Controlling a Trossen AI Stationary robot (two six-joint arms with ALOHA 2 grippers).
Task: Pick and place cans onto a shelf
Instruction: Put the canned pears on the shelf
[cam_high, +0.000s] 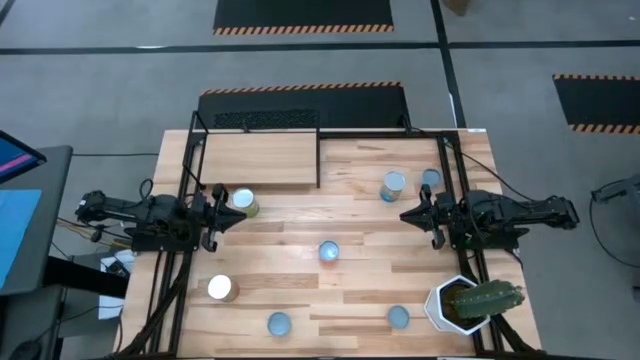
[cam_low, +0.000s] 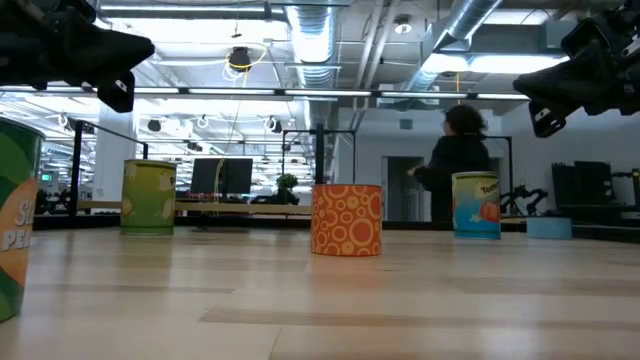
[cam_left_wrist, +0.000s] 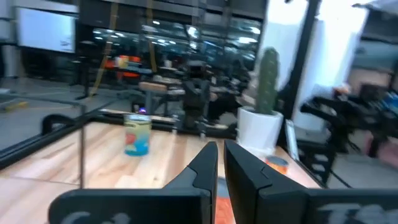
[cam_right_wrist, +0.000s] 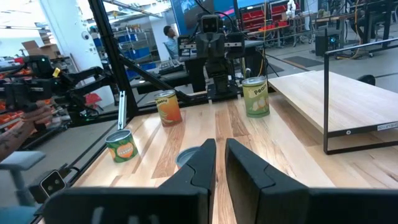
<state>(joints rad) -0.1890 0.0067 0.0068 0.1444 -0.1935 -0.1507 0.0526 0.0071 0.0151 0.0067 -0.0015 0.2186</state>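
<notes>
Cans (cam_high: 329, 251) sit scattered between both hands, shelf (cam_high: 258, 160) bare; left hand (cam_high: 222, 212) and right hand (cam_high: 412, 214) hover nearly closed, empty, apparently awaiting a pick.

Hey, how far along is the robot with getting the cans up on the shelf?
Nothing looks done: the shelf is bare, and all seven cans sit on the tabletop, among them the middle can and the one beside the left gripper. Nothing is in hand: the left gripper and right gripper hover over the table, fingers nearly closed on nothing. All seven placements remain.
</notes>
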